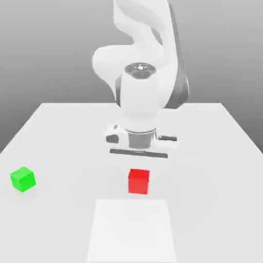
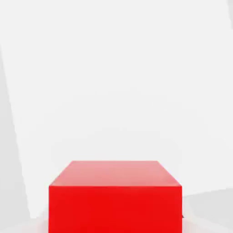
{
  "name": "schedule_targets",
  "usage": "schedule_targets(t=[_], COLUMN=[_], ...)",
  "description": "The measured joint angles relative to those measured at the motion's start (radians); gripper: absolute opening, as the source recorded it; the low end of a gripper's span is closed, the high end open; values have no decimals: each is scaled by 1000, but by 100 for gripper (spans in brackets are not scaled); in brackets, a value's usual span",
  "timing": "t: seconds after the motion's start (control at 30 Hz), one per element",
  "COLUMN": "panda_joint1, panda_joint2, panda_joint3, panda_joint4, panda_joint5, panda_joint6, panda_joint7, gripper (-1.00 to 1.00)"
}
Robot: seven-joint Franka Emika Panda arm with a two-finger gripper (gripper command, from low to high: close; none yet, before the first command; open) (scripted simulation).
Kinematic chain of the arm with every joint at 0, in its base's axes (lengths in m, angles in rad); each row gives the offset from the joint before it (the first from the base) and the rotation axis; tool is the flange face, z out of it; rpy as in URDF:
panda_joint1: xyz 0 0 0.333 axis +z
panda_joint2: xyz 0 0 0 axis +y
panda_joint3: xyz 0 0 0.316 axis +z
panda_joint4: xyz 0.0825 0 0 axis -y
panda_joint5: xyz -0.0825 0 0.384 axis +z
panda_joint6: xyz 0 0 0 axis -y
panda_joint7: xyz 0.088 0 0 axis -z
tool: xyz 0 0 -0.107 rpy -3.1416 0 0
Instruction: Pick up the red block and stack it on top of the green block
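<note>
The red block point(image 1: 138, 181) is held above the white table point(image 1: 215, 154) near its middle, directly beneath the arm's hand. My gripper point(image 1: 138, 164) has come straight down over it and is shut on the red block, which is off the table. In the hand view the red block point(image 2: 114, 195) looms very close, its top face and one side showing. The green block point(image 1: 22, 179) stands alone by the table's edge at the exterior view's left, well apart from the hand and the red block.
The arm's white body point(image 1: 141, 67) rises behind the hand at the table's back. A brighter white rectangle point(image 1: 131, 231) lies flat on the table in front of the red block. Open tabletop separates the two blocks.
</note>
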Motion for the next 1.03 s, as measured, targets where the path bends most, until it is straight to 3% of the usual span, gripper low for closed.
schedule_targets(t=[0.7,0.9,0.93,1.03], panda_joint1=[-577,-611,-621,-621], panda_joint2=[57,239,269,269], panda_joint3=[-345,-295,-279,-279], panda_joint4=[199,218,219,219], panda_joint5=[-63,106,135,135], panda_joint6=[-138,15,40,41], panda_joint7=[903,819,799,799], gripper=[-100,-100,100,100])
